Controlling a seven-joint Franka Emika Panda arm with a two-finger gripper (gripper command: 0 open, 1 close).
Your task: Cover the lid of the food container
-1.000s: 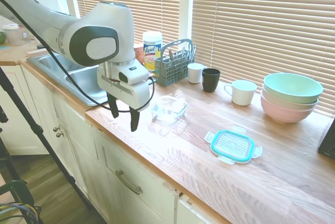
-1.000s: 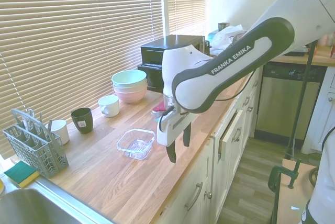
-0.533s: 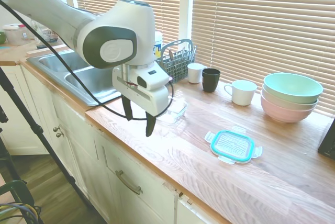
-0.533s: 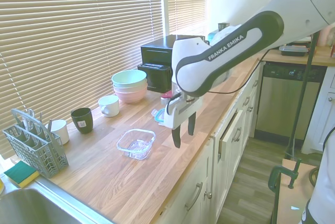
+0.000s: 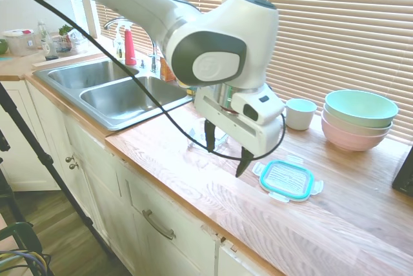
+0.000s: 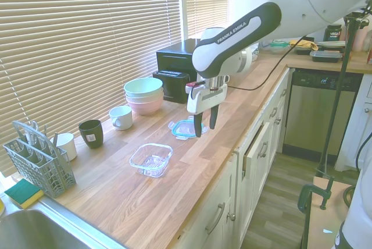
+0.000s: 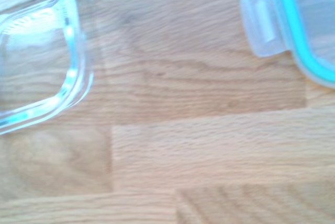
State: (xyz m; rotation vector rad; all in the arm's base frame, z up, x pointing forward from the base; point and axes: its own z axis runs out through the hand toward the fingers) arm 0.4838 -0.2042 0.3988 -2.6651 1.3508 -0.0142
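Since a second ago the arm has swung along the desk away from the sink side, carrying the pincer past the food container toward the lid. It now hangs above the bare wood between the two, fingers pointing down, spread wide and holding nothing. In the first exterior view the lid lies flat on the desk at about three o'clock from the pincer, just beside it, while the food container is partly hidden behind a finger and the hand's edge at roughly ten o'clock. The second exterior view shows the glass dish standing empty and uncovered, well apart from the lid, which sits behind the fingers. The wrist view confirms the gap: a corner of the food container on one side, a snap tab and teal edge of the lid on the other. The step in hand looks like the approach to pick up the lid. Next, I judge, the pincer must shift on over the lid, descend, and close on an edge or tab, since the lid lies flat against the wood.
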